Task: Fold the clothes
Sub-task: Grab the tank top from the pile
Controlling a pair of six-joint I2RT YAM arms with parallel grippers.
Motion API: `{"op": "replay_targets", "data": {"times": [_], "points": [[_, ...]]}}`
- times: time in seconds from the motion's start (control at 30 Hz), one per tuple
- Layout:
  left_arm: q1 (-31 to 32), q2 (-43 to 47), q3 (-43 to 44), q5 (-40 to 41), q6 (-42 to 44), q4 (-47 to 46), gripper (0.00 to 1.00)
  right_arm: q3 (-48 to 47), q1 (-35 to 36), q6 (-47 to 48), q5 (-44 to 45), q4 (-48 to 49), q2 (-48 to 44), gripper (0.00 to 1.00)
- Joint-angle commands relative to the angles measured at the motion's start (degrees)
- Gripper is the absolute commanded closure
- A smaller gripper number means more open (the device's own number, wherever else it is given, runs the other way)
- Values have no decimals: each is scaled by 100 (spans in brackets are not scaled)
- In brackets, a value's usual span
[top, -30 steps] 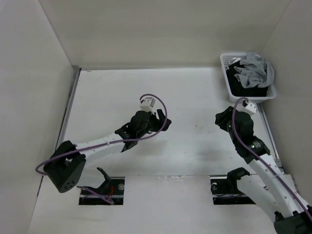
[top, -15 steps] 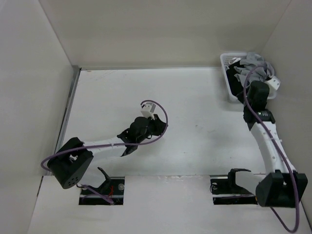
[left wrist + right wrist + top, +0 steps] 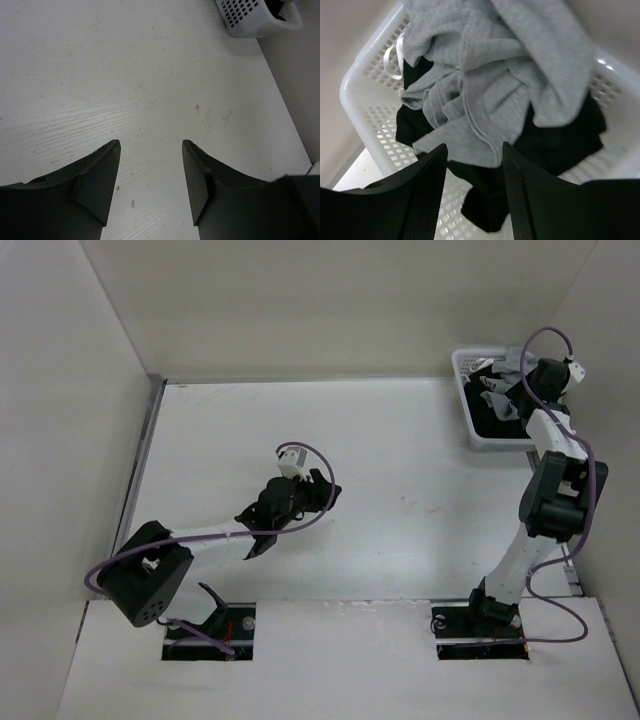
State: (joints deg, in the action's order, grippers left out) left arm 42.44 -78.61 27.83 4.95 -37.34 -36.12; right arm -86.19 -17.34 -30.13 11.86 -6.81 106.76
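**knitpick:** Which step was this? Looked to me like the folding hadn't begun at all.

**benchrat:** Agreed, I'd call it the fetch step. The grey top (image 3: 485,90) was crumpled up in the white basket (image 3: 350,90) at the far right corner of the table (image 3: 300,430), so nothing was laid out to fold. The right gripper (image 3: 472,150) was stretched out over the basket, pointing down at the top with its fingers spread and nothing between them. I couldn't tell if the tips were touching the cloth or just above it.

**knitpick:** And the other arm?

**benchrat:** The left gripper (image 3: 150,145) hung over bare table near the middle, well away from the basket. Its fingers were spread too, and it wasn't holding anything.

**knitpick:** What else was in the basket?

**benchrat:** Black clothes (image 3: 560,145) underneath, with the grey top bunched on top and one fold draped toward the far rim. Some black cloth also showed near the front under the grey.

**knitpick:** So what did the next move need?

**benchrat:** My guess is the right gripper needed to drop onto a raised grey ridge and pinch only that layer. Then it should lift straight up so the black stuff stayed in the basket, and carry the top over to the open table. The left one could help spread it flat there.
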Motion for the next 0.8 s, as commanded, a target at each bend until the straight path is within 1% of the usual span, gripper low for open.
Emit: {"op": "replay_targets", "data": {"times": [0.0,0.23,0.47,0.6,0.73,0.77], "points": [[-21,-75,-6,-3,-45,-431,49,-766,-28,104,-447,294,484,47],[-82,-225,20,-12,-54,-484,48,-1049,-107,-423,-359,338,1162,57],[-117,-313,55,-20,-98,-484,48,-838,-72,-292,0,382,1058,62],[-117,-322,55,-56,-124,-501,49,-820,-72,-81,141,338,1040,61],[-126,-287,20,-64,-142,-545,49,-899,-98,-19,106,233,1127,55],[-126,-278,12,-64,-142,-545,49,-969,-107,-2,98,189,1162,54]]}}
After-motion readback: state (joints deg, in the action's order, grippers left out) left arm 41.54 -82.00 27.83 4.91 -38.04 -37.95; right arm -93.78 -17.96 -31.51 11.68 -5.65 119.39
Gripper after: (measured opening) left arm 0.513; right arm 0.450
